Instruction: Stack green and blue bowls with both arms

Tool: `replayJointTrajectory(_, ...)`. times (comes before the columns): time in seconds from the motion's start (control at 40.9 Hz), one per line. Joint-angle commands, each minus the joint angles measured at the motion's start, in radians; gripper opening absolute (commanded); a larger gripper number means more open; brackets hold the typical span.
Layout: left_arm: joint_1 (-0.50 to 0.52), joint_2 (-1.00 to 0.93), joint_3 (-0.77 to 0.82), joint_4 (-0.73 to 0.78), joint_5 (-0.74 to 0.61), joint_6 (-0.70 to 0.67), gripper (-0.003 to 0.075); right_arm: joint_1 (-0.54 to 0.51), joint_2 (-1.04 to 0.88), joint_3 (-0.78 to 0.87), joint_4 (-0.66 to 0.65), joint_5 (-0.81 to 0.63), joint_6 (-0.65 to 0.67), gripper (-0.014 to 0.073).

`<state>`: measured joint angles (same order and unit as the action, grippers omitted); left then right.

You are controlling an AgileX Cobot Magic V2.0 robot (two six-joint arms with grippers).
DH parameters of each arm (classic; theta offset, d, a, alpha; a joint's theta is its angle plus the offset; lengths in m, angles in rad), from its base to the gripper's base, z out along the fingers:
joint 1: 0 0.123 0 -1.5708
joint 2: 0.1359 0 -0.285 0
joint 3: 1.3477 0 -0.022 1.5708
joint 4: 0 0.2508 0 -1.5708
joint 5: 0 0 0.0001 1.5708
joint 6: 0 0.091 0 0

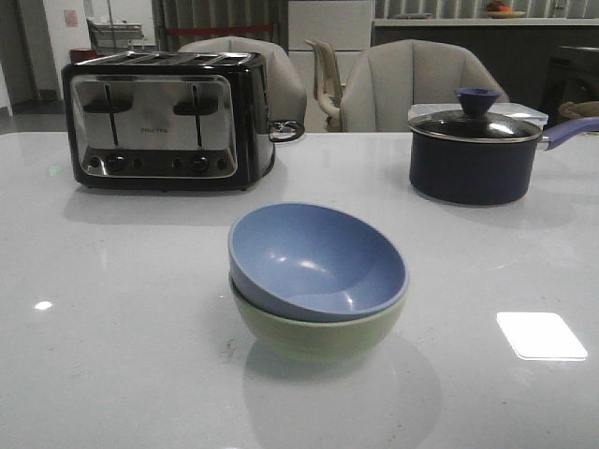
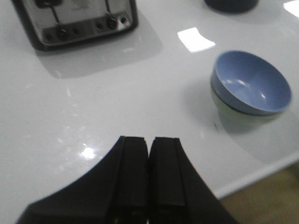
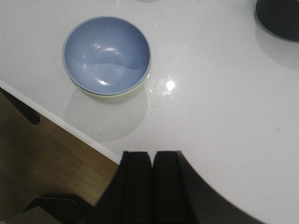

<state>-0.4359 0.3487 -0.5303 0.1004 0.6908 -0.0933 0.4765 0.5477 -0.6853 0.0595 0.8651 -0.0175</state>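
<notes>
Two bowls stacked: matte blue round bowl (image 1: 316, 262) nested, slightly tilted, in pale green round bowl (image 1: 314, 332).
Both fingers sets, left (image 2: 149, 172) and right (image 3: 152, 184), closed empty; bowls sit near the glossy white worktop (image 1: 112, 309) front edge, open room around.

Chrome toaster (image 1: 168, 117) back left, lidded navy saucepan (image 1: 475, 150) back right, on white table (image 1: 112, 327)

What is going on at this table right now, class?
Nothing is being handled at this moment. The blue bowl already sits nested, slightly tilted, inside the green bowl on the white table. Both arms are clear of the stack: the left pincer and the right pincer are shut and empty. A toaster and a lidded saucepan stand behind.
</notes>
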Motion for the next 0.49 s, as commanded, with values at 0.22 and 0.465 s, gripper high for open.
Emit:
replayJointTrajectory(0.22,0.347,-0.304,0.421,-0.052,-0.554,-0.011,0.0101,-0.002,0.001,-0.028,-0.005,-0.062,-0.009,0.0034)
replayJointTrajectory(0.465,0.399,-0.375,0.557,-0.072,-0.723,-0.011,0.0101,-0.002,0.001,-0.028,-0.005,-0.061,-0.009,0.0034)
